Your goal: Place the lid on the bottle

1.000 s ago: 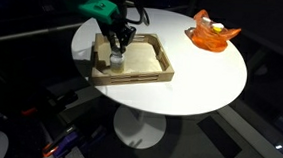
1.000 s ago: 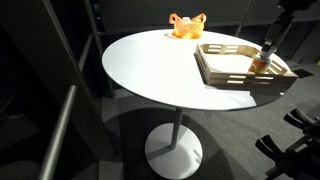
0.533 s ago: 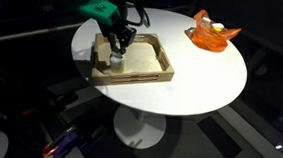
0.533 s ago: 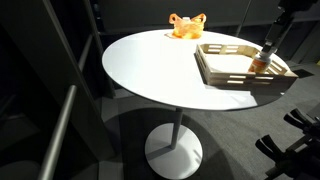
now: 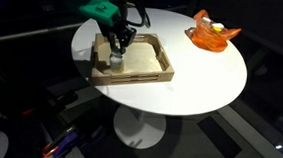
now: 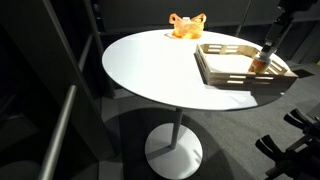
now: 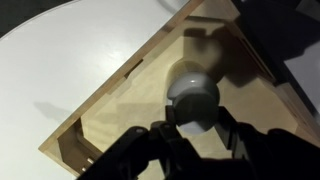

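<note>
Table [image 5: 207, 79]: round and white, on a single pedestal; carries the wooden tray and the orange bag, with dark surroundings all about.
Wooden tray [image 5: 151, 62]: lies close to the table's edge in both exterior views; has low walls and a pale floor, with a handle slot cut in one wall in the wrist view.
Bottle [image 5: 115, 60]: stands upright on the tray floor, towards one end of the tray and clear of its walls; small, squat and orange and white.
Lid [image 7: 193, 90]: shows in the wrist view as a pale round top seen from above, apparently seated on the bottle's mouth; too blurred to tell where lid ends and bottle begins.
Gripper [image 5: 117, 45]: points straight down over the bottle, low inside the tray's outline.
Jaws: reach in dark and blurred from the bottom of the wrist view, one on either side of the round top; pinching it.
Orange bag [image 5: 213, 34]: translucent, sits at the far side of the table, well apart from the tray.
</note>
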Controlling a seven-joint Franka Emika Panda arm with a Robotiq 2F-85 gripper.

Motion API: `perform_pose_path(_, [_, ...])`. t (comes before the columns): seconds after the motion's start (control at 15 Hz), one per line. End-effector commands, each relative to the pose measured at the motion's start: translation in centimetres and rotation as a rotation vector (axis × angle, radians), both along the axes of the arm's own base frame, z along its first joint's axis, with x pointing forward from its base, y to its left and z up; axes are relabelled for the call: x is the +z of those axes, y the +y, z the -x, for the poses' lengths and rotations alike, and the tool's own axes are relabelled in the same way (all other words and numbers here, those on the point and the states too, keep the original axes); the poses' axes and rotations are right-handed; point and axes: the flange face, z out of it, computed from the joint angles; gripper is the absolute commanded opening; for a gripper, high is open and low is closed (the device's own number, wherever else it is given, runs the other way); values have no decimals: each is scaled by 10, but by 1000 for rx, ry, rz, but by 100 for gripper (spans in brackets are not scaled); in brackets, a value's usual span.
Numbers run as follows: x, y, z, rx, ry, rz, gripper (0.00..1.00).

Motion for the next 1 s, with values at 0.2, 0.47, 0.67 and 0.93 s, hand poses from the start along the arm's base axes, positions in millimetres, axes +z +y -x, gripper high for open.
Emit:
perform_pose_path(0.2, [-1, -3, 0, 14, -13, -31, 19])
perform_pose_path(0.47, [-2, -4, 0, 14, -3, -28, 19])
perform_pose_path(0.67, [-5, -4, -1, 10, 10, -24, 19])
perform_pose_path(0.93, [-5, -5, -3, -5, 28, -14, 19])
